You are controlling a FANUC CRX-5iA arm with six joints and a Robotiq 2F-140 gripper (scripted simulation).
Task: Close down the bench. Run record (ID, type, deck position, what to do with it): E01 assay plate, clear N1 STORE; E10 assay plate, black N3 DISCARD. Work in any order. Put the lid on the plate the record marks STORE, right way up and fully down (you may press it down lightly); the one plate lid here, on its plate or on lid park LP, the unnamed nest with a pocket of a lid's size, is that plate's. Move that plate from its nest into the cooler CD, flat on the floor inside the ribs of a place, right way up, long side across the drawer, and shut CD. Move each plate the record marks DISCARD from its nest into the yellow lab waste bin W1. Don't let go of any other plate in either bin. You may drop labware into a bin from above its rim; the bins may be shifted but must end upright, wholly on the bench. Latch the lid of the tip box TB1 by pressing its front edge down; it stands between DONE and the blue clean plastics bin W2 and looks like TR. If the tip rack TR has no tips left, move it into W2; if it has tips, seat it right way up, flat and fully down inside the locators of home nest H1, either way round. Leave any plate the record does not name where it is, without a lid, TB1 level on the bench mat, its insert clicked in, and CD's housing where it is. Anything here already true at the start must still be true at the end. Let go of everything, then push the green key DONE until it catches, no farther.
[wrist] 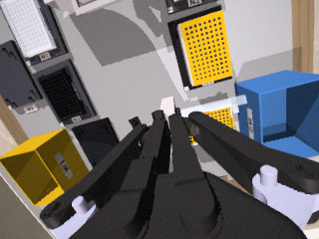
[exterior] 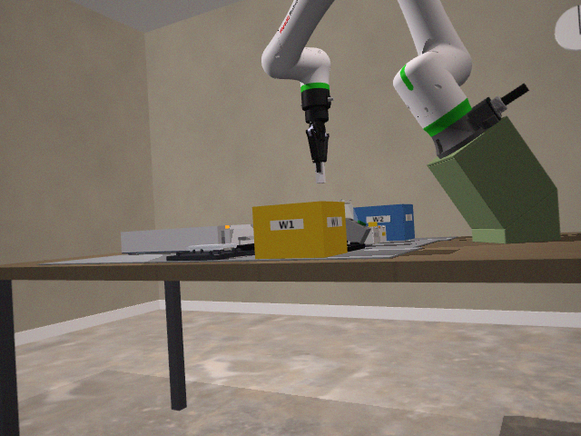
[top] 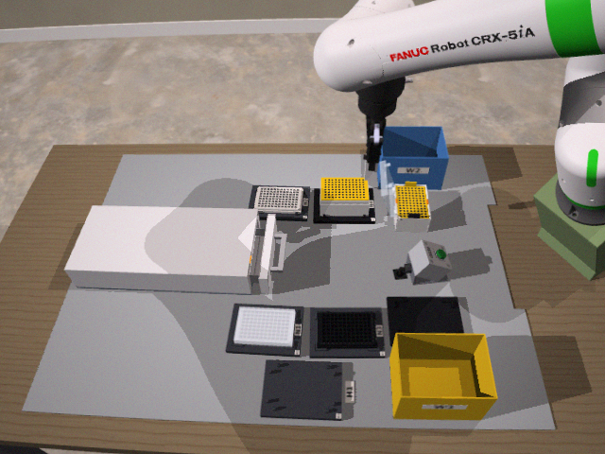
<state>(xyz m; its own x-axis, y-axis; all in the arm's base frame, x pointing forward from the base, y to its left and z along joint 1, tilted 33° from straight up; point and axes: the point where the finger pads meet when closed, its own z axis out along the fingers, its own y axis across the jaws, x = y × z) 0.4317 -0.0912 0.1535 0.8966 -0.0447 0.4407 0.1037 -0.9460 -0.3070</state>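
Observation:
My gripper (top: 372, 158) (exterior: 320, 177) is shut and empty, and hangs well above the bench, over the left edge of the tip box TB1 (top: 411, 206). TB1 shows a yellow insert, and its clear lid (top: 386, 180) stands open on the left. In the wrist view my fingers (wrist: 169, 114) hide part of TB1 (wrist: 221, 117). The tip rack TR (top: 344, 195) has a yellow top and sits on a black nest. A pale plate (top: 265, 326) and the black plate (top: 347, 329) sit in front nests. The green key DONE (top: 440, 253) is on a grey block.
The blue bin W2 (top: 414, 156) stands right behind TB1. The yellow bin W1 (top: 441, 375) is at the front right, with a black empty nest (top: 423, 315) behind it. Nest H1 (top: 306, 389) is empty. The cooler CD (top: 161, 249) lies at the left. A white plate (top: 278, 199) sits beside TR.

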